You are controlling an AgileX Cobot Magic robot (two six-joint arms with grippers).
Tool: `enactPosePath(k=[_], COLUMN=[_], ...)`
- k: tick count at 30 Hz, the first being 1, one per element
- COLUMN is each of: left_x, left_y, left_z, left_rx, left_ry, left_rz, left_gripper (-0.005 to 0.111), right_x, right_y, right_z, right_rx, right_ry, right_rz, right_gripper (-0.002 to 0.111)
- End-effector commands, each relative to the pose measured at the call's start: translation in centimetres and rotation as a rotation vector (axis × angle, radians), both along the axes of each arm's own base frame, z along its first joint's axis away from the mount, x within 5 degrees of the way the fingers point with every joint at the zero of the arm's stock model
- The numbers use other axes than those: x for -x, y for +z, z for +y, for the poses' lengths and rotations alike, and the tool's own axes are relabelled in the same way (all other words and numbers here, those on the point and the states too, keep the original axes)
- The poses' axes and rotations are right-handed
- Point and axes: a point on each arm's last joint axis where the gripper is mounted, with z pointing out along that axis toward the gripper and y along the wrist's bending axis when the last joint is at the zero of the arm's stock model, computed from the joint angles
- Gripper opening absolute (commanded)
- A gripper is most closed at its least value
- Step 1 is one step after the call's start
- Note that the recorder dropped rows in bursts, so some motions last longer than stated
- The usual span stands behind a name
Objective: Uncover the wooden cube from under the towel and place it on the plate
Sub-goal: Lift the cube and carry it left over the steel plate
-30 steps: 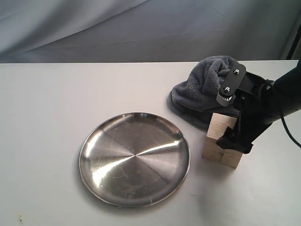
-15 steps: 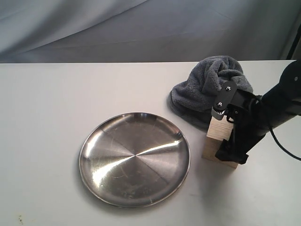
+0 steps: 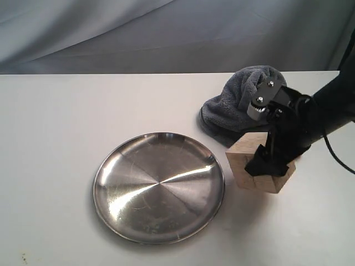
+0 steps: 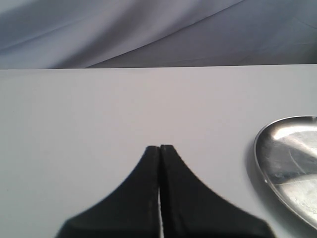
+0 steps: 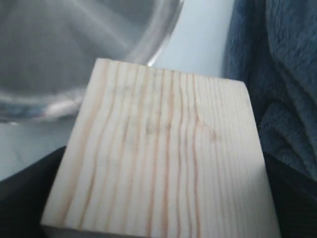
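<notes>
Right gripper (image 3: 269,159) clamps tilted cube (image 3: 244,158), jaws wide, at 3 o'clock of plate (image 3: 159,188); towel (image 3: 233,111) at cube's 12. Left gripper (image 4: 159,148) closed, empty.

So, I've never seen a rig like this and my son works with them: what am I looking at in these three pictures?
It is a robot with two arms, each ending in a pincer. The wide picture comes from a camera standing off the arms. The other two come from cameras on the left and right wrists.

On the white table lie a shiny steel plate, a rumpled blue-grey towel and a wooden cube. The cube is already uncovered and sits beside the plate.

The right pincer has a finger on either side of the cube, but whether it grips firmly is not clear. Its wrist camera shows the cube's grain very close, with plate and towel behind. The left pincer is shut, holds nothing, and looks over bare table near the plate's edge.
</notes>
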Motion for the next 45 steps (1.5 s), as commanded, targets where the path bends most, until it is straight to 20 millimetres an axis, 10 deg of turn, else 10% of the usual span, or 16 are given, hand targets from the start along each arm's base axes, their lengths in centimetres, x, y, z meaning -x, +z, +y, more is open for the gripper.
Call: enactPosePath(k=[1,8,22,33,45], left_x=[0.0,0.0,0.0,0.0,0.0], left_y=[0.0,0.0,0.0,0.0,0.0], left_z=[0.0,0.0,0.0,0.0,0.0], left_rx=[0.005,0.008,0.005,0.008,0.005], left_ry=[0.001,0.002,0.001,0.002,0.001], left_rz=[-0.01,-0.01,-0.01,-0.01,-0.01], left_gripper=[0.001,0.001,0.001,0.001,0.001], right_x=[0.2,0.7,2.6,1.8,1.4], right_y=[3.7,4.2,5.2,6.3,0.6], right_z=[0.9,1.8,10.5,11.3,14.8], right_rx=[-0.131,-0.127,-0.116,-0.284,-0.187], right_ry=[-0.009,0.072,0.275,0.042,0.061], right_rz=[-0.039,-0.069,-0.383,-0.422,-0.408], right_gripper=[0.0,0.0,0.0,0.0,0.0])
